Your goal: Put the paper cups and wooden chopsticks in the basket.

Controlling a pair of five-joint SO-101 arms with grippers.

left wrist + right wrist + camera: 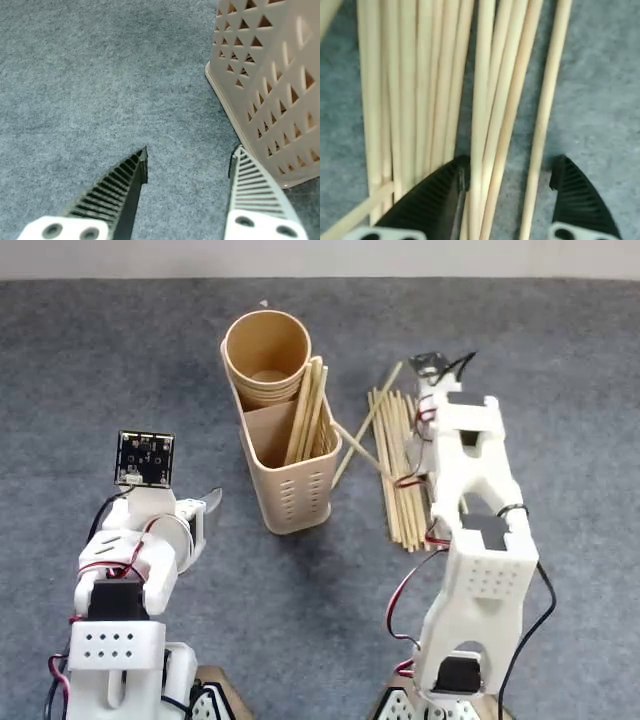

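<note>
A beige perforated basket (297, 490) stands mid-table. Stacked brown paper cups (267, 352) fill its far end, and several wooden chopsticks (308, 410) lean inside beside them. More loose chopsticks (398, 465) lie in a bundle on the grey mat to the basket's right. My right arm (470, 470) hangs over this bundle. My right gripper (511, 167) is open and low over the chopsticks (485, 90), with a few of them between its fingertips. My left gripper (190, 156) is open and holds nothing, just left of the basket's near corner (270, 85).
Grey carpet-like mat (120, 360) covers the table. One chopstick (368, 425) lies slanted from the basket's right rim toward the bundle's far end.
</note>
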